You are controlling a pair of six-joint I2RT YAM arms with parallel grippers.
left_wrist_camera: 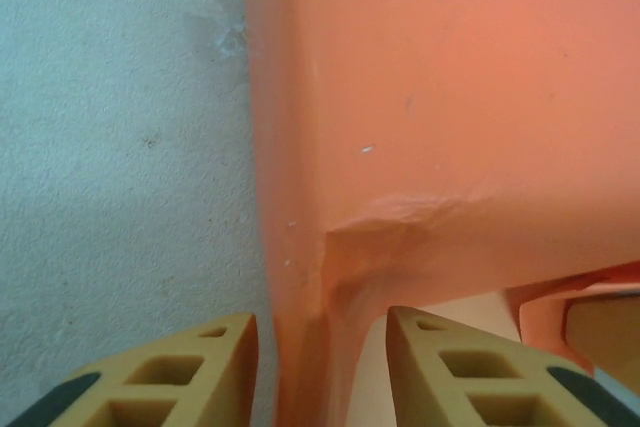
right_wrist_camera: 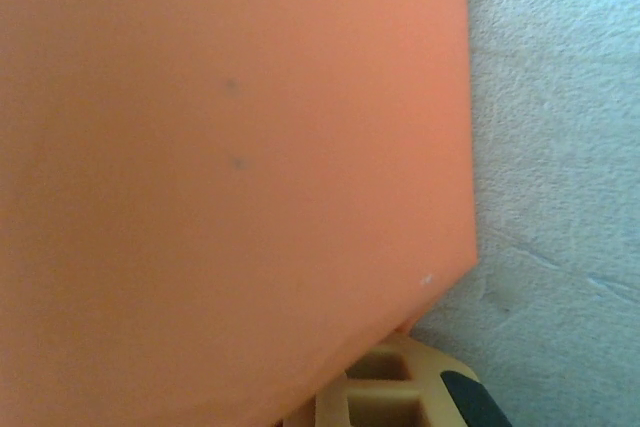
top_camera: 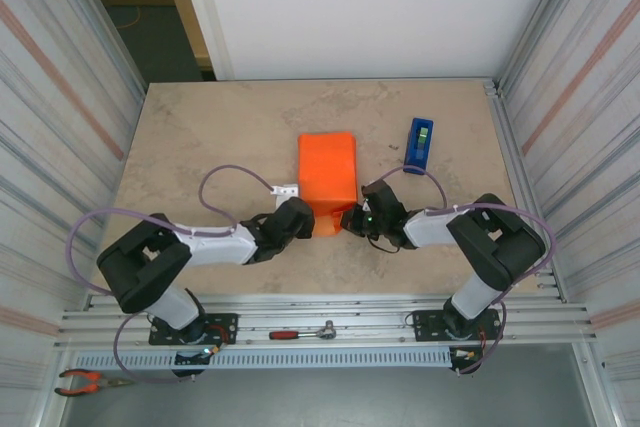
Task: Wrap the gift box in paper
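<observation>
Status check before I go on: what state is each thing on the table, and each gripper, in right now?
Bright orange paper sheet: folded over into a long packet, creased at its near end.
Blue tape dispenser: resting on the beige tabletop, apart from the packet, untouched.
Left gripper: open, fingers astride the packet's near-left crease.
Right gripper: shut at the packet's near-right corner; any hold on the paper is unclear.
</observation>
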